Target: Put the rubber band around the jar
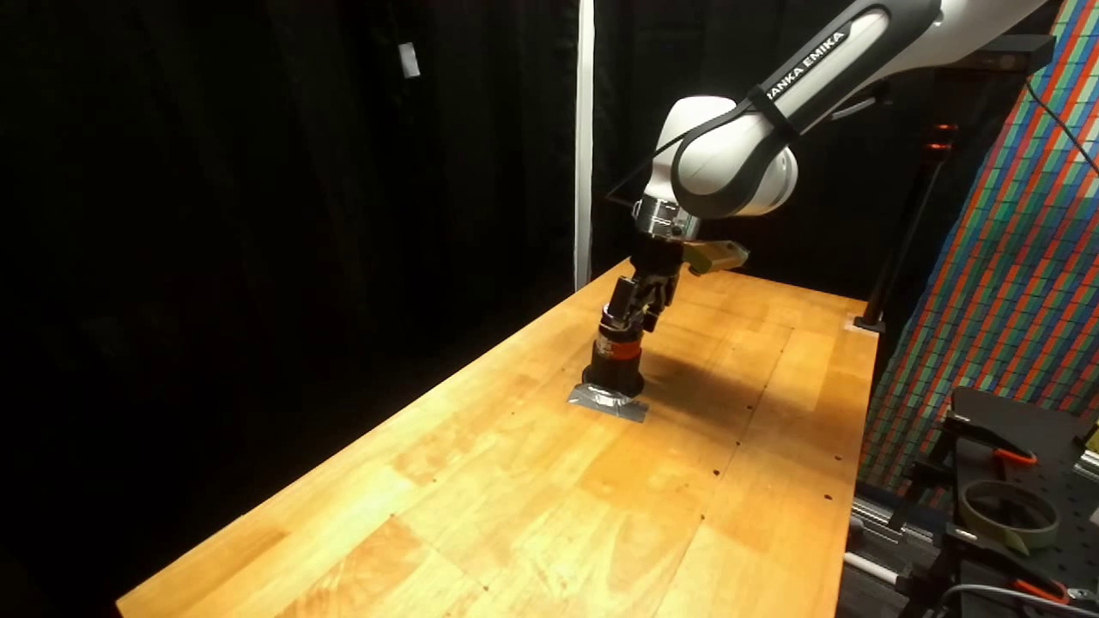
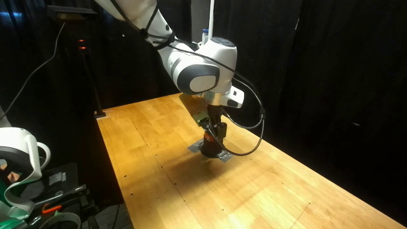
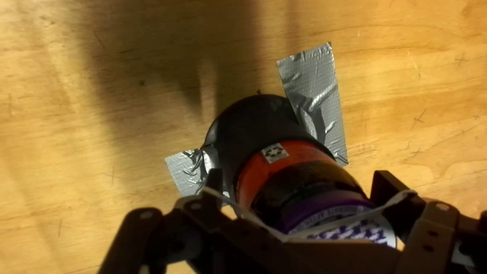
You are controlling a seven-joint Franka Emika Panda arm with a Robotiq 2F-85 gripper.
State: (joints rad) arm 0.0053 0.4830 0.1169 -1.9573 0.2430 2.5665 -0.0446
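Tape strip at left (image 3: pixel 186 171): on the table (image 3: pixel 426 95) and against the foot of the jar (image 3: pixel 281 163); probably braces it against a nudge.
Finger at left (image 3: pixel 215 184): should sink outside the lid (image 3: pixel 323 207), level with its partner; whether it touches the jar cannot be told.
Rubber band (image 3: pixel 283 236): strung from finger to finger, crossing the lid in the wrist view. The step seems to be easing it below the rim before letting go; both strands ought to clear together. How low its far strand lies is hard to make out.
Jar: upright beneath the gripper (image 3: pixel 298 179), whose fingers stand wide apart, the band stretched across. Narrowing them early would likely drop the loop onto the lid. Its near side is hidden.
Tape strip at right (image 3: pixel 315 99): the matching brace, creased against the base.
Finger at right (image 3: pixel 388 190): needs the same depth as its partner. In both exterior views the fingertips blend into dark surroundings, and the band cannot be picked out.
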